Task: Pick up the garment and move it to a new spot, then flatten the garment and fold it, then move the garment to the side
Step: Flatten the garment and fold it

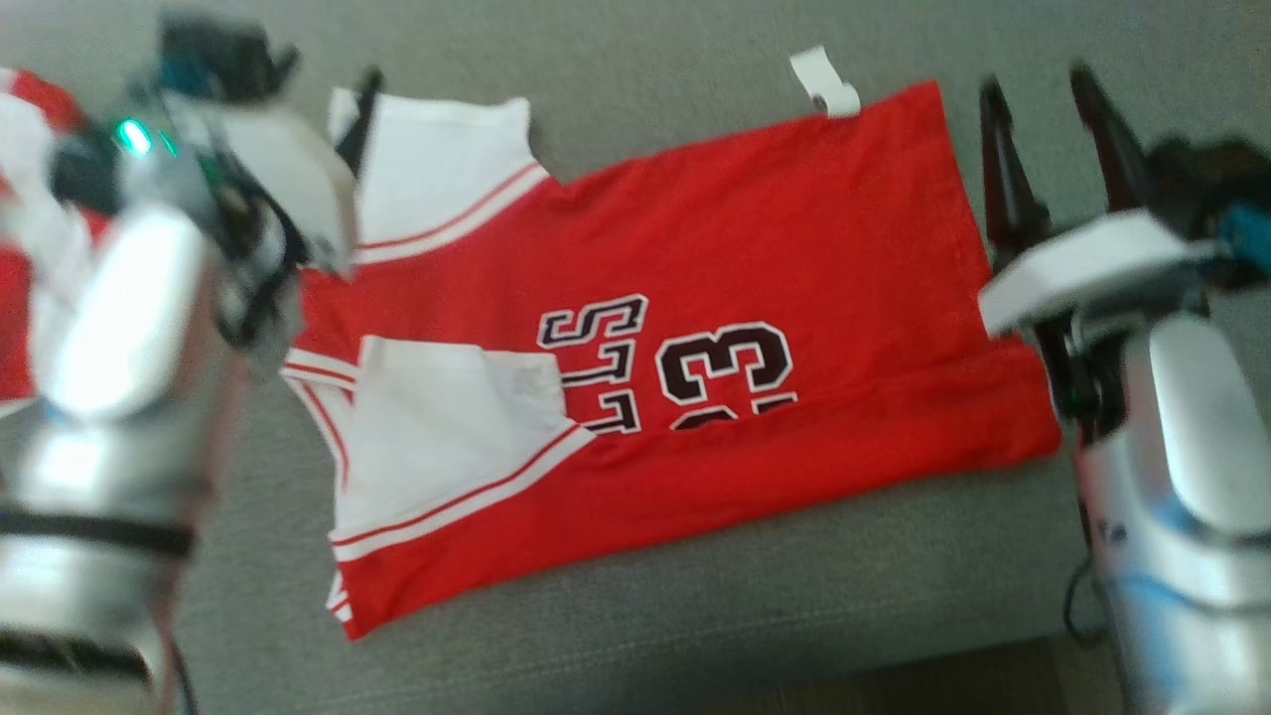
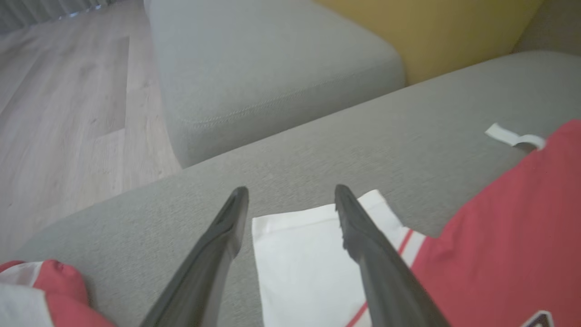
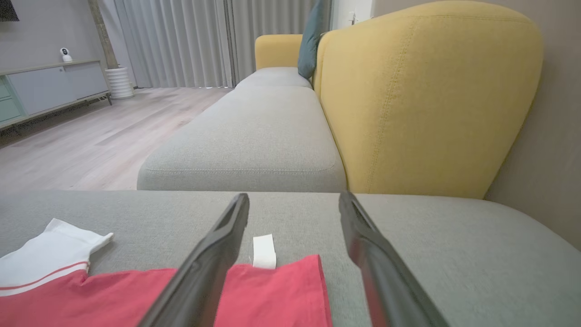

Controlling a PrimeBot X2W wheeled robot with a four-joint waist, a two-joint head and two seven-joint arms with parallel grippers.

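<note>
The garment (image 1: 745,228) is a red jersey with white sleeves and black numerals, lying folded lengthwise and flat on the grey sofa seat (image 1: 645,636). A white tag (image 1: 824,84) sticks out at its far hem. My left gripper (image 1: 323,84) hovers open at the far white sleeve (image 2: 308,272); in the left wrist view (image 2: 291,190) its fingers straddle that sleeve's corner. At the jersey's right hem edge my right gripper (image 1: 1033,79) stands open. The right wrist view (image 3: 294,196) has the tag (image 3: 264,251) and red hem (image 3: 272,295) between its fingers. Neither holds anything.
Another red and white cloth (image 1: 30,248) lies bunched at the far left of the seat (image 2: 45,295). A second grey seat (image 3: 254,131) and a yellow backrest (image 3: 426,91) lie beyond. Wooden floor (image 2: 68,100) runs beside the sofa.
</note>
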